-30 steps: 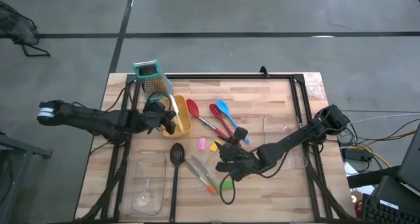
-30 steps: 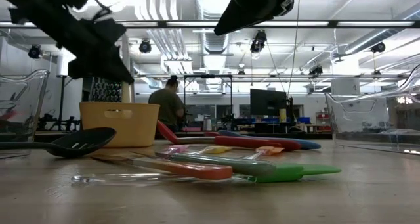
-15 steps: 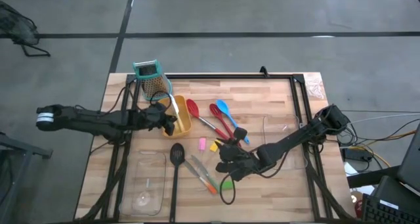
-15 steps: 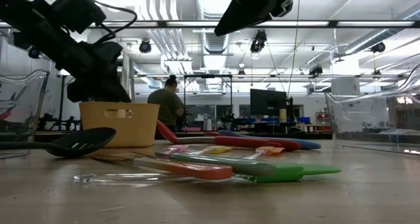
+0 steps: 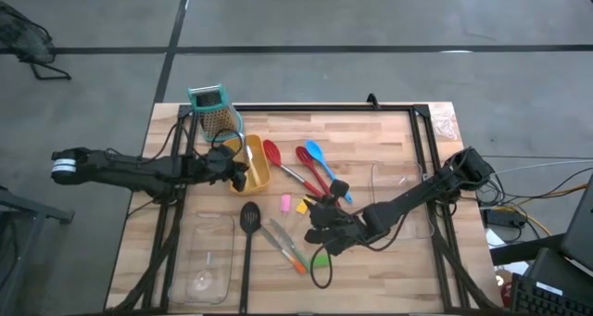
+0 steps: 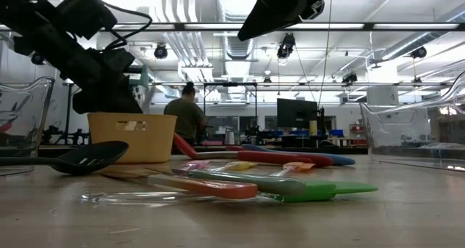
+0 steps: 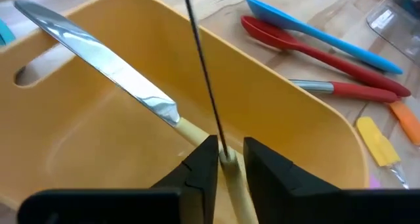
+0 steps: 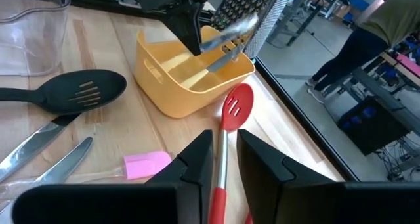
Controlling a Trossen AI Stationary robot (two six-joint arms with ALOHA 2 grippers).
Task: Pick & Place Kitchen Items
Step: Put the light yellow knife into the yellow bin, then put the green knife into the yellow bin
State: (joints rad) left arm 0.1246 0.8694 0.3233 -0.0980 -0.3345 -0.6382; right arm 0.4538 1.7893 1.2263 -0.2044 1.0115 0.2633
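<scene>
My left gripper (image 5: 232, 168) is shut on a cream-handled table knife (image 7: 111, 63) over the yellow tray (image 5: 258, 172). It also shows in the right wrist view (image 8: 187, 27). My right gripper (image 5: 332, 197) hovers above the handle ends of the red spoons (image 5: 315, 172) and the blue spoon (image 5: 324, 168), touching nothing. Its fingers stand almost together, and the red slotted spoon (image 8: 235, 109) shows through the slit. The black slotted spoon (image 5: 248, 237), several small clear-handled tools (image 5: 287, 246) and a pink piece (image 5: 285, 203) lie flat on the table. My left gripper pinches the knife's cream handle (image 7: 226, 159) between its two fingers, a little behind the blade. The fingers come slanting down from the table's left. The knife is held slanting, its blade (image 7: 131, 83) reaching over the inside of the yellow tray (image 7: 289, 119); whether the blade touches the tray, I cannot tell.
A teal-topped grater (image 5: 215, 112) stands just behind the yellow tray. One clear tray (image 5: 208, 260) lies at the near left, and a clear container (image 5: 403, 200) sits under my right arm. A person (image 6: 187, 121) stands in the room beyond the table.
My left gripper has come down toward the yellow tray with the knife still in its hold, and has kept still for the last half second. My right arm has kept still.
</scene>
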